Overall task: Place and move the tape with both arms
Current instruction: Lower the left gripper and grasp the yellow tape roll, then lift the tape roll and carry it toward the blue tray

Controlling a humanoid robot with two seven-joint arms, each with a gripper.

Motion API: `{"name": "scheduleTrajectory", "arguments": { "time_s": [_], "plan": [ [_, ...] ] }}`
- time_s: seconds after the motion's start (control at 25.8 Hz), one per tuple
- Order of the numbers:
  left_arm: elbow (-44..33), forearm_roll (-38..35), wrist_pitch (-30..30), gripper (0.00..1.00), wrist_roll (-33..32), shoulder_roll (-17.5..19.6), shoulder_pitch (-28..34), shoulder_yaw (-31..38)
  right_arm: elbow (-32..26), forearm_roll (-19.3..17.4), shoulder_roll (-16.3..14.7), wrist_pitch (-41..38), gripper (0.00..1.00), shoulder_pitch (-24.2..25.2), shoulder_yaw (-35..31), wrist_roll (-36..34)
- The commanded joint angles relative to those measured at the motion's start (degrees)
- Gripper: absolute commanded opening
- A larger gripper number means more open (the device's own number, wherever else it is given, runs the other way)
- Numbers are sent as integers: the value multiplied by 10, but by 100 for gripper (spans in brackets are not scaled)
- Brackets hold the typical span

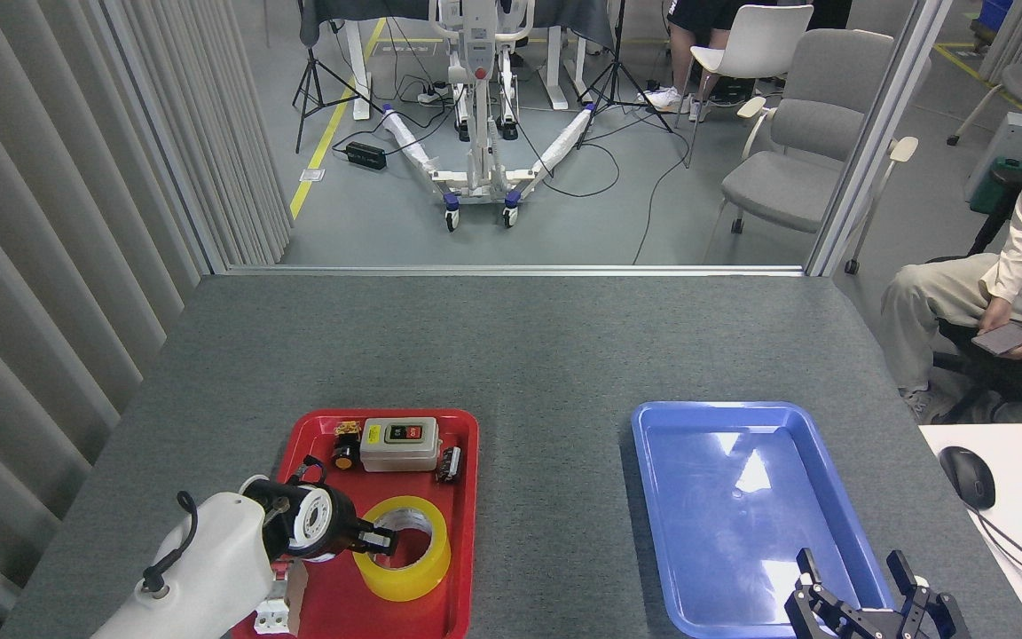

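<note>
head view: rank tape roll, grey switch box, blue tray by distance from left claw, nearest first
1. Tape roll: at the left claw, whose fingertips reach into its core, in the red tray.
2. Grey switch box: at the red tray's far end, beyond the claw.
3. Blue tray: across the table, on the right side.
</note>
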Motion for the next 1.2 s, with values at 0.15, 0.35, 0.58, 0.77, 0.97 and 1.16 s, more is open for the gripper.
{"name": "scheduleTrajectory", "arguments": {
  "time_s": [0.15, 0.35, 0.58, 0.77, 0.97, 1.16],
  "plan": [
    [-146, 13, -178, 0, 77, 67, 74, 153, -1, 0, 0, -3, 100, 1, 1, 0],
    [-119, 105, -395, 0, 285, 80, 99, 207, -1, 0, 0, -4, 100, 1, 1, 1],
    [-27, 111, -529, 0, 486, 73, 34, 202, -1, 0, -2, -5, 100, -4, 0, 0],
    [2, 103, -529, 0, 508, 45, 17, 174, -2, -5, -14, -14, 100, -11, 1, -1],
    [7, 111, -529, 0, 531, 6, 16, 103, -4, -49, -42, -86, 100, -58, 41, -5],
    [10, 104, -529, 0, 550, -32, 10, 60, 13, -60, -73, -194, 100, -88, 47, -18]
  ]
}}
